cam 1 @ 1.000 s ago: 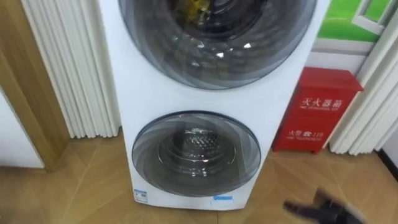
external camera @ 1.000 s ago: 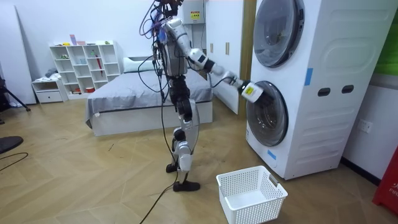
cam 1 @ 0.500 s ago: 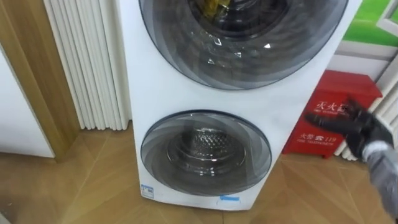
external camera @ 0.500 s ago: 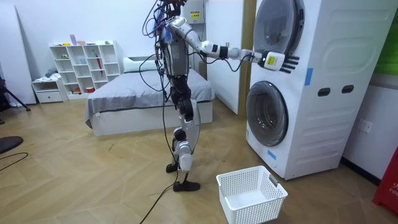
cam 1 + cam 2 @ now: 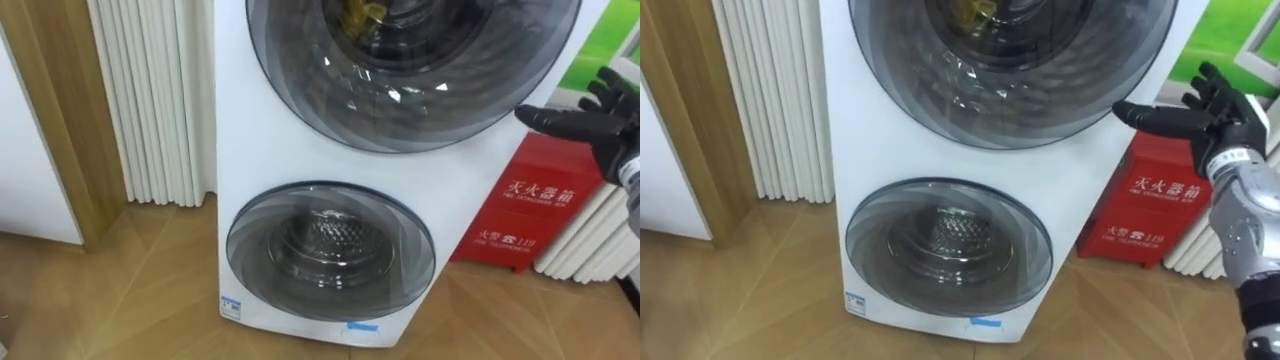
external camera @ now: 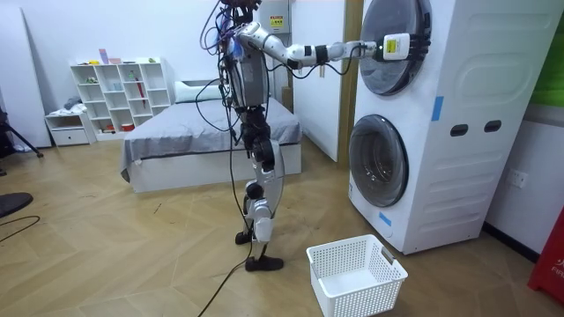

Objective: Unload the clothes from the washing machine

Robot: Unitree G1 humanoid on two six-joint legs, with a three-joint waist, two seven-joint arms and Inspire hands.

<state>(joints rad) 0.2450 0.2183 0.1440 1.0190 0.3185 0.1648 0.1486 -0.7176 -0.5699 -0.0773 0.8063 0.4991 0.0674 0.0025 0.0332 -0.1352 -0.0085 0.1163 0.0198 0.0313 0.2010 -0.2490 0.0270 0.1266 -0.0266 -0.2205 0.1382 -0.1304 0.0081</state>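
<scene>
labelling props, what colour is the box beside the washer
The box is red, best in left eye view.

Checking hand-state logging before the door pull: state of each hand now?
Right hand: open, fingers straight, by the upper round dark-glass washer door, holding nothing.
Left hand: cannot tell.

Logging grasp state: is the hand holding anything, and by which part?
Nothing held: the right hand is open, fingers straight, beside the upper door.

right arm raised, stretched forward; right hand [image 5: 1208,122] fingers straight, spread, holding nothing
</scene>
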